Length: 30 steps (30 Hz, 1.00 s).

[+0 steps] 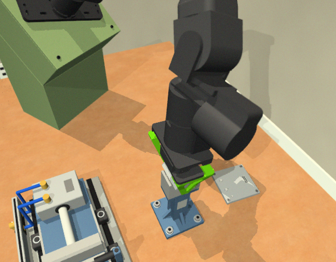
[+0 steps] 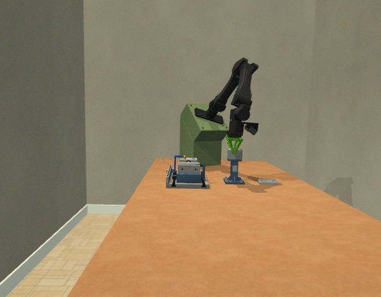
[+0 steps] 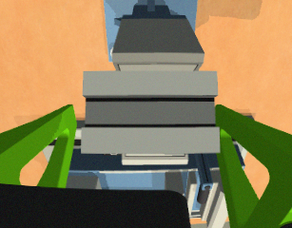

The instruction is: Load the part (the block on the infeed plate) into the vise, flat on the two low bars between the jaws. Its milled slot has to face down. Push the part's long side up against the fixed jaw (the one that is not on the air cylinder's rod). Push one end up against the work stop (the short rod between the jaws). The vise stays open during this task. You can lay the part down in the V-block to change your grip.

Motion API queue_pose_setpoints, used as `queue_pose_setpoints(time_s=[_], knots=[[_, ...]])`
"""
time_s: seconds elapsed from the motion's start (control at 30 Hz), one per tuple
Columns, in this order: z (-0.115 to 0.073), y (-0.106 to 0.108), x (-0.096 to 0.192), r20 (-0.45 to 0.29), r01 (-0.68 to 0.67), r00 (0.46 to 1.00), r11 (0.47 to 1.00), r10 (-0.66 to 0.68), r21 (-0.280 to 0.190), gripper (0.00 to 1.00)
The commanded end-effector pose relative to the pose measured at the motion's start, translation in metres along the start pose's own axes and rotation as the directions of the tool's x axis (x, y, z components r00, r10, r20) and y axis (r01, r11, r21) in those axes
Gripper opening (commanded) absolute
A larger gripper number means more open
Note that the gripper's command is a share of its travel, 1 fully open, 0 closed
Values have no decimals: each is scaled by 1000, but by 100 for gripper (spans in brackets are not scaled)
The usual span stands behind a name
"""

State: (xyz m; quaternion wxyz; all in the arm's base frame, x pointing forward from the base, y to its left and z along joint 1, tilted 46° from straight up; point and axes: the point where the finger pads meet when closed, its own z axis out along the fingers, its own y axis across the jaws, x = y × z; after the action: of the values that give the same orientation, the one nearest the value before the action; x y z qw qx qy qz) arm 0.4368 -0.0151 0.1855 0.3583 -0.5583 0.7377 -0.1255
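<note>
The part (image 3: 151, 113), a grey block, lies across the top of the V-block (image 1: 177, 208) on its blue pedestal. In the wrist view a darker band runs along the middle of the face turned up toward the camera. My gripper (image 3: 144, 114) points straight down over it, open, with one green finger on each side of the part's ends; nothing is gripped. In the top view the arm hides most of the part (image 1: 166, 172) and the gripper (image 1: 179, 180). The infeed plate (image 1: 235, 183) lies bare to the right. The vise (image 1: 66, 220) stands open at the lower left.
A green machine housing (image 1: 52, 61) carrying the arm's base stands at the back left. The vise's air cylinder with blue tubes (image 1: 27, 203) is at its far end, and a short dark rod (image 1: 105, 255) at its near end. The table edge runs along the right wall.
</note>
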Motion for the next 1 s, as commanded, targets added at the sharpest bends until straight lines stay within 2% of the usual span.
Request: queue_pose_setpoints(time_s=[0.0, 0.1, 0.27, 0.3, 0.4, 0.77, 0.83, 0.87, 0.9, 0.97], knots=[[-2, -3, -2, 76, 6, 997, 1000, -7, 9, 81], [3, 2, 1, 108, 0, 994, 1000, 1, -7, 81], [2, 0, 1, 143, 1, 990, 1000, 0, -3, 81], [-13, -18, -8, 163, 23, 986, 998, -32, 53, 81], [2, 2, 1, 188, -1, 982, 1000, 2, -6, 81], [1, 0, 1, 309, 1, 951, 1000, -1, 0, 81], [1, 0, 1, 309, 1, 951, 1000, -1, 0, 81], [-7, -10, -4, 322, 16, 946, 999, -25, 32, 81], [-1, -5, 0, 330, 6, 944, 1000, -9, 11, 81], [1, -1, 1, 350, 2, 937, 1000, -2, 2, 81]])
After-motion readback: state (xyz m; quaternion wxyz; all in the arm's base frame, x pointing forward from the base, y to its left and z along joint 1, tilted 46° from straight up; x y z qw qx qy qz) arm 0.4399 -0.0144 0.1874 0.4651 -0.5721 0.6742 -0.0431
